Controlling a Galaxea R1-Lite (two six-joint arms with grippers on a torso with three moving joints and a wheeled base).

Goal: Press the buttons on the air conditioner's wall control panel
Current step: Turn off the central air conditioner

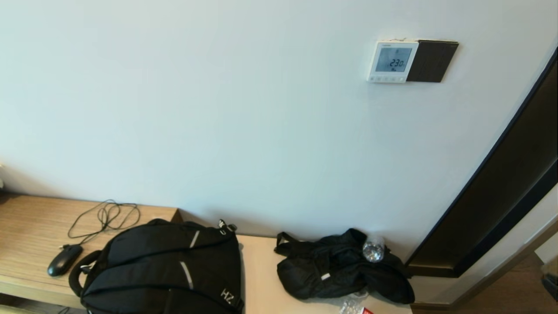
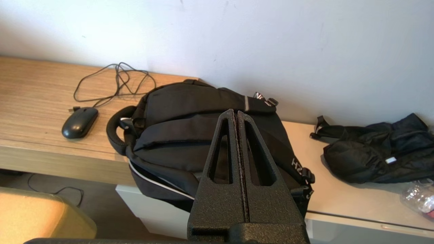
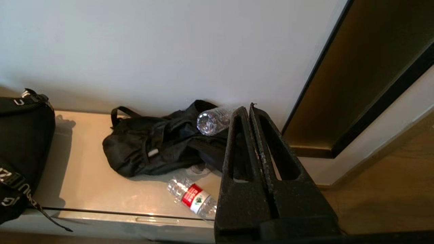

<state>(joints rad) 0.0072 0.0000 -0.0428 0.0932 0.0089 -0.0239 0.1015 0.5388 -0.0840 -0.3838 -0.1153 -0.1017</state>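
The air conditioner's wall control panel [image 1: 392, 61] is a small white square unit high on the wall at the upper right in the head view; its grey screen reads 23.0. The buttons [image 1: 386, 79] form a row along its lower edge. Neither arm shows in the head view. My left gripper [image 2: 236, 112] is shut and empty, short of a black backpack [image 2: 190, 135]. My right gripper [image 3: 248, 108] is shut and empty, short of a black bag [image 3: 159, 145] near the wall's foot. Both grippers are far below the panel.
A black square plate [image 1: 432, 61] adjoins the panel's right side. A dark door frame [image 1: 501, 192] runs down the right. On the low wooden bench [image 1: 30, 226] and the white ledge to its right lie a mouse [image 1: 64, 259] with cable, the backpack [image 1: 165, 270], the black bag [image 1: 340, 270] and two water bottles [image 3: 193, 198].
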